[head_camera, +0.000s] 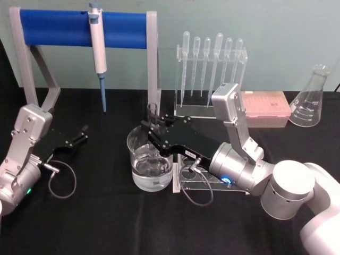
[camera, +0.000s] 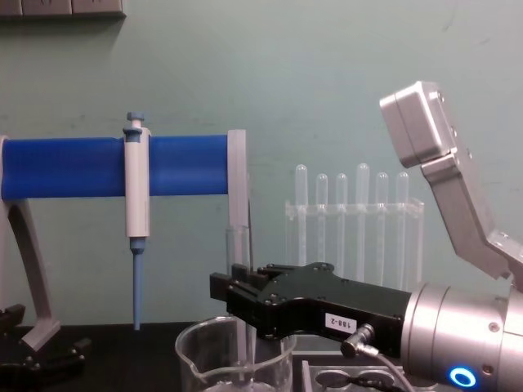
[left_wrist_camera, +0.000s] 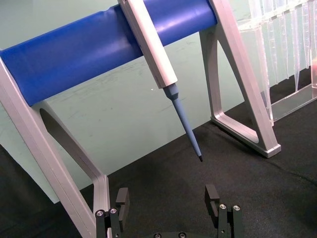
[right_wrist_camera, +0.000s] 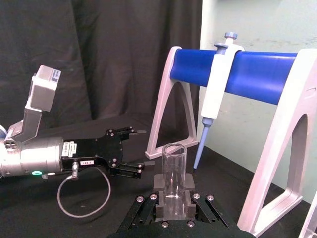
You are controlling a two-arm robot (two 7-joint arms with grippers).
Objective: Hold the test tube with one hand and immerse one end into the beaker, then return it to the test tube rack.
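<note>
A test tube (head_camera: 152, 113) is gripped upright by the right pincer (head_camera: 150, 131) directly above the beaker (head_camera: 150, 162), which stands near the middle of the black surface (head_camera: 106, 223) and is partly filled with clear liquid. In the chest view the test tube (camera: 238, 249) is seen passing down between the clenched fingers of the right pincer (camera: 235, 296), with its lower end inside the rim of the beaker (camera: 200, 359); whether the end reaches the liquid cannot be told. In the right wrist view the open rim of the test tube (right_wrist_camera: 174, 171) is shown standing above the finger pads that clamp it.

A clear rack (head_camera: 180, 178) is seen just beside the beaker, on the robot's right, under the right arm. The left pincer (head_camera: 81, 134) is held low over the surface on the robot's left, well apart from the beaker, its fingers (left_wrist_camera: 122, 197) spread and nothing between them.

Behind, a white-and-blue pipettor (head_camera: 97, 48) is hung from a blue bar (head_camera: 58, 27), a row of plastic pipettes (head_camera: 210, 64) is stood in a clear holder, and a glass flask (head_camera: 309, 98) is placed at the far right.
</note>
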